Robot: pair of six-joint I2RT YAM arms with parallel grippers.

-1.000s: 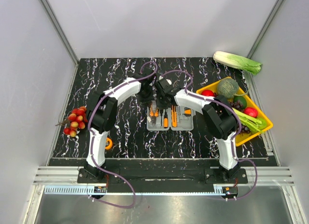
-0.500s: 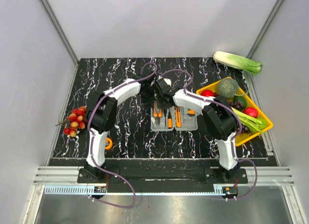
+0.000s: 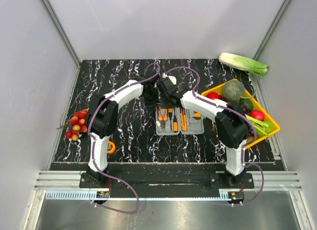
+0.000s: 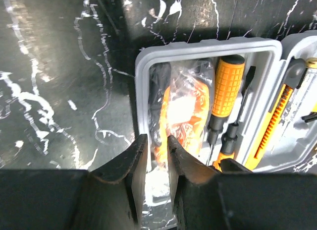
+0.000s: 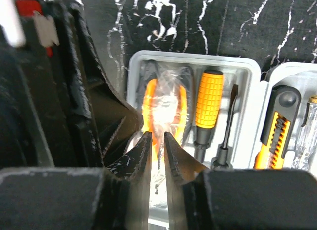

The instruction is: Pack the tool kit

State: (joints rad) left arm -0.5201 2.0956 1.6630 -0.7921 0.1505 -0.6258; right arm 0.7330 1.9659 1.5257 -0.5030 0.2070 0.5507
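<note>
Bases of both arms sit at the near edge of the black marbled table (image 3: pixel 131 141), and both arms reach in toward the middle. Small orange round item (image 3: pixel 111 147) lies just beside the left arm's lower link, too small to identify. Bunch of red fruit (image 3: pixel 77 123) sits further left near the table's left edge, well apart from the rest.

Tool kit case (image 3: pixel 171 133) lies open and flat at table centre, both halves facing up, between the two arms. Left half holds the pliers (image 4: pixel 181 111), orange-handled and wrapped in clear plastic film. An orange-handled screwdriver (image 4: pixel 228 86) is seated just beside them on the right. Right half holds an orange-and-grey knife (image 5: pixel 275 136) and a clear-handled tool (image 5: pixel 308 136).

Left gripper (image 4: pixel 154 143) hangs over the pliers compartment near its left wall. Jaws are slightly parted, with film and orange handle showing through the narrow gap. Right gripper (image 5: pixel 157 141) is right next to it over the same pliers, jaws also a narrow slit apart. Neither clamps anything I can make out, and I can't tell whether the pads touch the film. Top view shows both wrists crowded together over the case's far edge.

Yellow tray (image 3: pixel 262 137) of vegetables sits right of the case, apart from it. Pale green cabbage (image 3: pixel 243 64) lies beyond the tray at the far right corner.
</note>
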